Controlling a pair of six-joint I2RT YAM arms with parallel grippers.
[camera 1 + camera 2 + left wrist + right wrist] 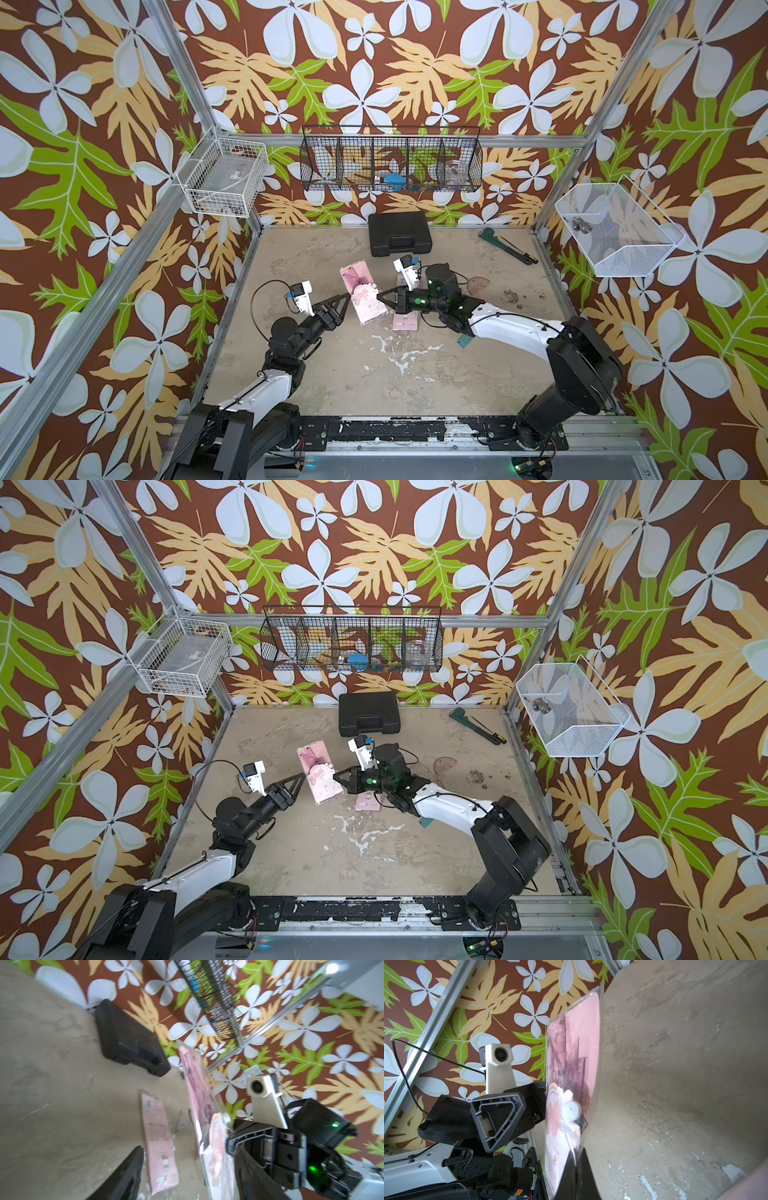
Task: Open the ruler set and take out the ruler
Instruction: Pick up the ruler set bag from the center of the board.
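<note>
Right gripper (379, 296) is clamped shut on the pouch (365, 309) edge, holding it raised. Left gripper (347, 296) is set open at the opposite edge, probably to pull the mouth apart.

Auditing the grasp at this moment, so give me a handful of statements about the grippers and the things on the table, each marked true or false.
1. The right gripper is shut on the ruler set. True.
2. The left gripper is clamped shut. False: its jaws stand open, right beside the ruler set.
3. The ruler set lies flat on the table. False: it is held up at a tilt.
4. The black case at the back of the table is closed. True.
5. A pink card lies flat on the table under the right arm. True.
</note>
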